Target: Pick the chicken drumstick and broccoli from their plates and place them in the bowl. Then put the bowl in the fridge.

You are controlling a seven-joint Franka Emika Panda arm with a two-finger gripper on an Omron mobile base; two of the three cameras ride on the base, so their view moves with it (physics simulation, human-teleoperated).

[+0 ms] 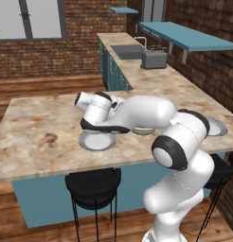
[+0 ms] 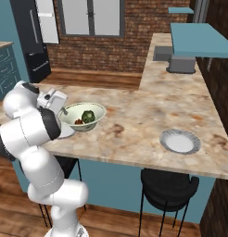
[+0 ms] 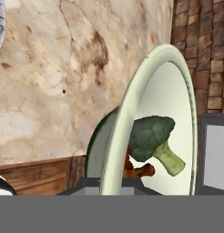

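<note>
Bowl point(image 2: 82, 116), pale greenish-white with a thick rim, hung lifted clear of the marbled counter point(image 2: 148, 111) at about nine o'clock in the right base view, carried at the near edge of the island by the gripper point(image 2: 64, 112), whose jaws were pinched tight on the rim at the bowl's nine o'clock side. Inside lay the broccoli point(image 2: 88, 115), a dark green floret with a paler stem, and just beside it, toward seven o'clock, the reddish-brown chicken drumstick point(image 2: 79, 121). In the hand view the bowl's rim point(image 3: 132, 113) ran edge-on from six up to one o'clock, with the floret point(image 3: 152, 139) and drumstick point(image 3: 139, 169) resting against the inner wall near five o'clock. With both foods loaded, the step in hand looked to be the carry to the fridge point(image 2: 34, 39), which stood dark with one door open at eleven o'clock. Doing it well would probably mean keeping the bowl level, swinging slowly so a thin rim grip did not let it pivot and spill. One emptied plate point(image 2: 180, 140) sat at four o'clock; the other point(image 1: 97, 140) lay under the arm in the left base view.
</note>
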